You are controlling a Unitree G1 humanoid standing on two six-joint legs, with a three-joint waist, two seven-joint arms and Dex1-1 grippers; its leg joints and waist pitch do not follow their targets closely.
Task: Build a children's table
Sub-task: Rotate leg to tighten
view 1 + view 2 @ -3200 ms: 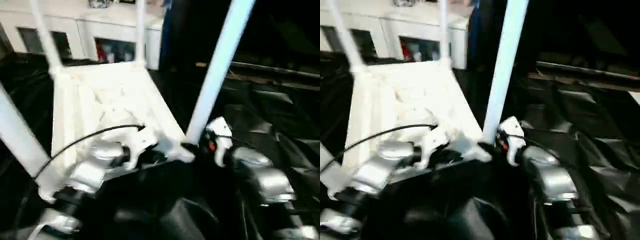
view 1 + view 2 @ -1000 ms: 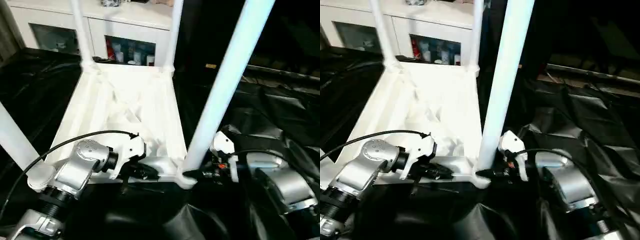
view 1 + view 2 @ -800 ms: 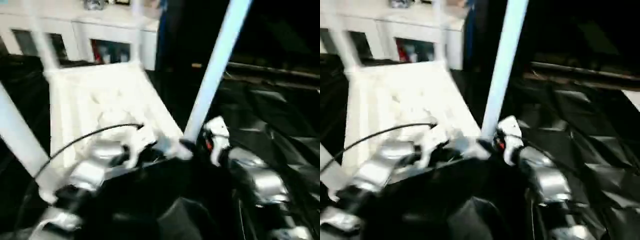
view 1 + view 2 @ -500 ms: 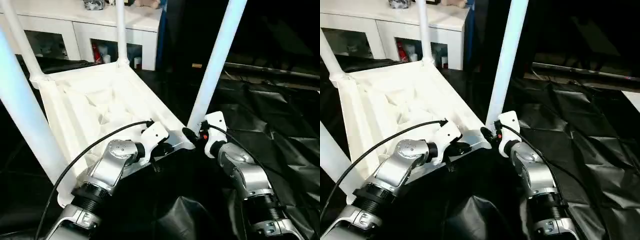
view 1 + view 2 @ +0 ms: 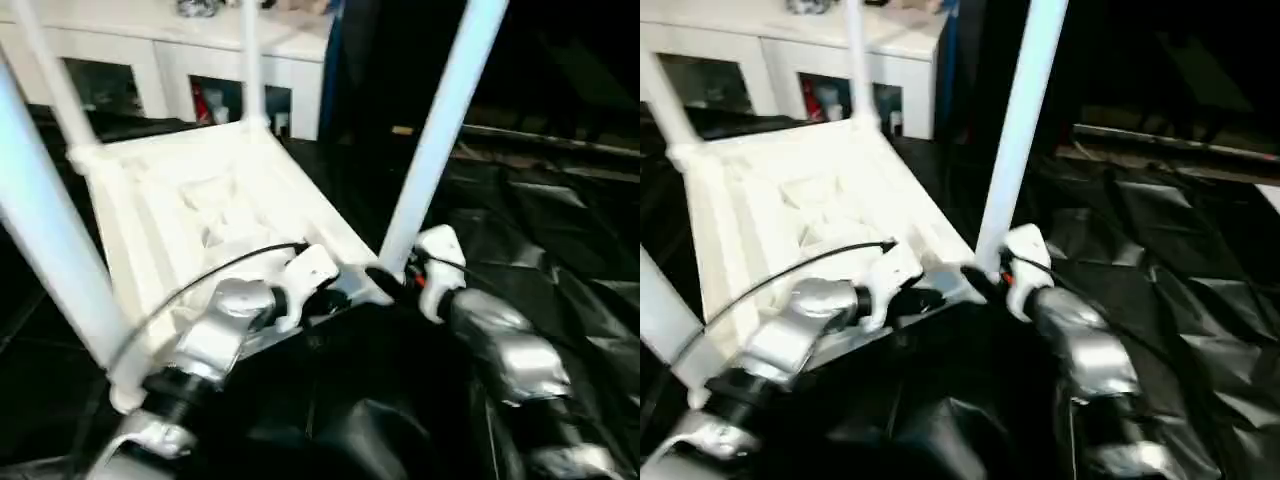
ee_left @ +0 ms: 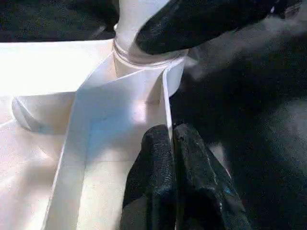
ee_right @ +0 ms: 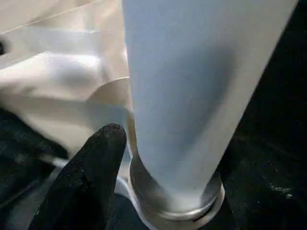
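The children's table lies upside down, its ribbed white tabletop (image 5: 200, 220) facing up and its legs standing upright. My left gripper (image 6: 171, 132) is shut on the thin rim wall of the tabletop, just beside the near right corner socket. The near right leg (image 5: 440, 130) rises from that socket. My right gripper (image 5: 385, 280) is open around the base of this leg (image 7: 192, 96). One of its fingers (image 7: 91, 172) stands just beside the leg, and the other is hidden behind it. A right gripper finger (image 6: 201, 24) also crosses the leg's base in the left wrist view.
Three more legs stand at the far left (image 5: 50, 80), far right (image 5: 250, 60) and near left (image 5: 45, 240) corners. A white glass-door cabinet (image 5: 150, 70) stands behind the table. Crinkled black sheeting (image 5: 560, 240) covers the ground to the right and front.
The whole picture has swung and shaken with the head. Both grippers keep their places at the table's near right corner.
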